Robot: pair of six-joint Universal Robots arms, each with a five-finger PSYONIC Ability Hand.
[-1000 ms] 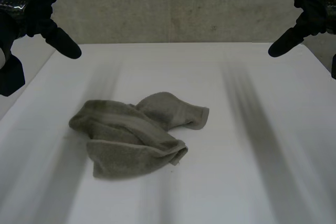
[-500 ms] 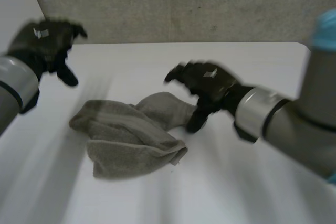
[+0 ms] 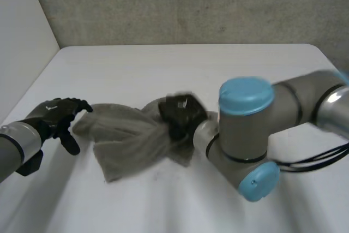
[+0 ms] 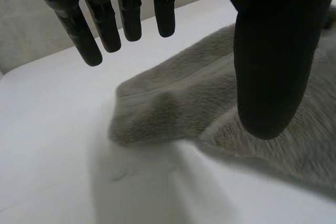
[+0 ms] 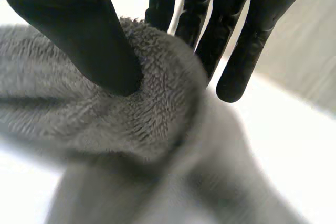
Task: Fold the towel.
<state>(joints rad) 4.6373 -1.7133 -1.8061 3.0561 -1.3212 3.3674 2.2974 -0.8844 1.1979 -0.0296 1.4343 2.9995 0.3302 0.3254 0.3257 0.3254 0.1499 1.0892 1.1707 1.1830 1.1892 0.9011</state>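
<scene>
Towel (image 3: 128, 143) lies crumpled mid-tabletop (image 3: 163, 64); we judge no fold made yet. Our right hand (image 3: 180, 114) pinches bunched towel part between thumb and fingers. Our left hand (image 3: 54, 115) spread, empty, just beside towel's opposite corner. Left to do: flatten, then fold.

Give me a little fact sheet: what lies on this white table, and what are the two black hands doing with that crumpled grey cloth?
surface: white table
object: grey-green terry towel, crumpled in a heap, not yet folded
left hand: open, fingers straight, at the towel's edge, gripping nothing
right hand: thumb and fingers pinching a fold at the towel's right-hand end
task stage: gathering the towel, no neat fold made
</scene>
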